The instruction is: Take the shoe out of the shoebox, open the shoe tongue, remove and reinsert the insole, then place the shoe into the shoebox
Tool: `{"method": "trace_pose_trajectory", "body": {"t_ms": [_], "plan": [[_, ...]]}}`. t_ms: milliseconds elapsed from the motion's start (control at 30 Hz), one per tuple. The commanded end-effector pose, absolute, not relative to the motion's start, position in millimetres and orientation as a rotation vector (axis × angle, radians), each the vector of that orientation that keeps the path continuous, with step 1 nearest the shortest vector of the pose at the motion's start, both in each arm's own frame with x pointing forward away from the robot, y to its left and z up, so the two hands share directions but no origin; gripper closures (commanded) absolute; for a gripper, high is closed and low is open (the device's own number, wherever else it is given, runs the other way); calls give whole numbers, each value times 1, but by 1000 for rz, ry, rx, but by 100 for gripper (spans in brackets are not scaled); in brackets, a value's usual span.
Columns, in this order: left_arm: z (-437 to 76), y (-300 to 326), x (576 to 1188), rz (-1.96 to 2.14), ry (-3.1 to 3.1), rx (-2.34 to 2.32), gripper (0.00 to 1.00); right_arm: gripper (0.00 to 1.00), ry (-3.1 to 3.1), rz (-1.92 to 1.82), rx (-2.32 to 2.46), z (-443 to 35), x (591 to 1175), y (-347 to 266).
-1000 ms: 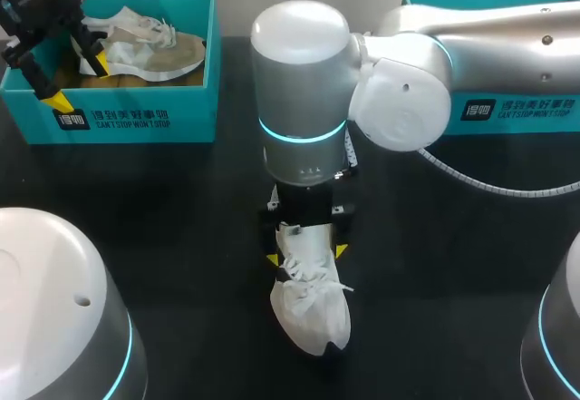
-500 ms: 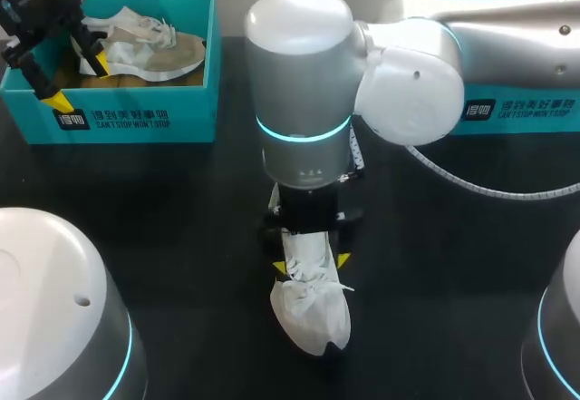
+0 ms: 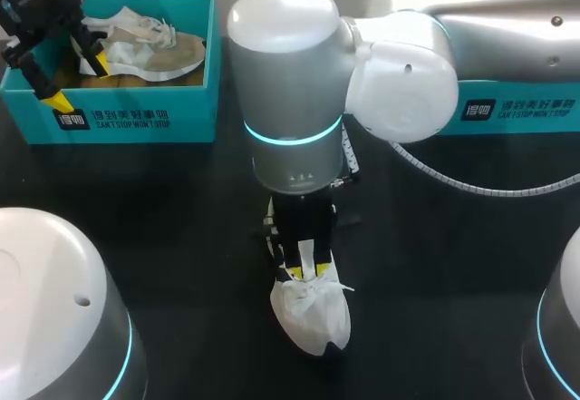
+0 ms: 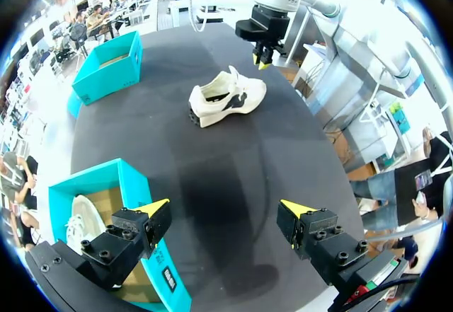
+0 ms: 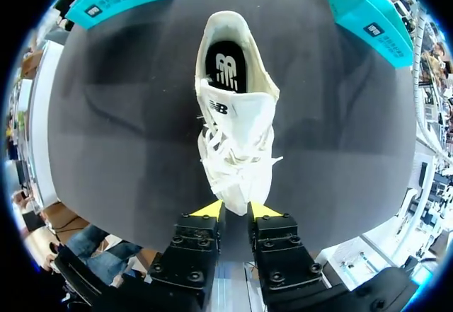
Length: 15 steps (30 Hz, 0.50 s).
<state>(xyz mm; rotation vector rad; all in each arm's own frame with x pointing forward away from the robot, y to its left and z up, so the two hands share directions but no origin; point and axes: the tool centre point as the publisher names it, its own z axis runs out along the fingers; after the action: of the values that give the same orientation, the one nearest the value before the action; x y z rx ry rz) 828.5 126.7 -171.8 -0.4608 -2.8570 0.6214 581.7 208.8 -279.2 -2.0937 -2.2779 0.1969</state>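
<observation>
A white shoe (image 3: 311,314) lies on the black table, toe toward the front edge. In the right wrist view its opening shows a dark insole (image 5: 226,68), with the tongue (image 5: 221,107) and laces nearer my fingers. My right gripper (image 3: 304,257) stands straight above the lace area, reaching in from the right. Its fingers are drawn close and pinch white shoe material at the front of the laces (image 5: 236,202). My left gripper (image 3: 77,82) hangs open over the left teal shoebox (image 3: 136,114) with nothing between its fingers (image 4: 225,209). The heel is hidden under the right arm in the head view.
A second, beige and white shoe (image 3: 145,46) lies inside the left shoebox. Another teal box (image 3: 517,110) stands at the back right, partly under my right arm. My arm bases (image 3: 54,318) fill the front corners.
My right gripper has risen a little and its fingers have closed from wide apart to a narrow pinch. The left arm has not moved.
</observation>
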Motion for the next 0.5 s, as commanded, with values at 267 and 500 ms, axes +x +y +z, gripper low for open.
{"method": "trace_pose_trajectory", "body": {"t_ms": [267, 500], "plan": [[-172, 127, 829, 618, -2856, -462, 0, 86, -2360, 198, -2039, -287, 613, 214], [-172, 127, 829, 618, -2856, -462, 0, 82, -2392, 163, -1975, -298, 635, 213]]}}
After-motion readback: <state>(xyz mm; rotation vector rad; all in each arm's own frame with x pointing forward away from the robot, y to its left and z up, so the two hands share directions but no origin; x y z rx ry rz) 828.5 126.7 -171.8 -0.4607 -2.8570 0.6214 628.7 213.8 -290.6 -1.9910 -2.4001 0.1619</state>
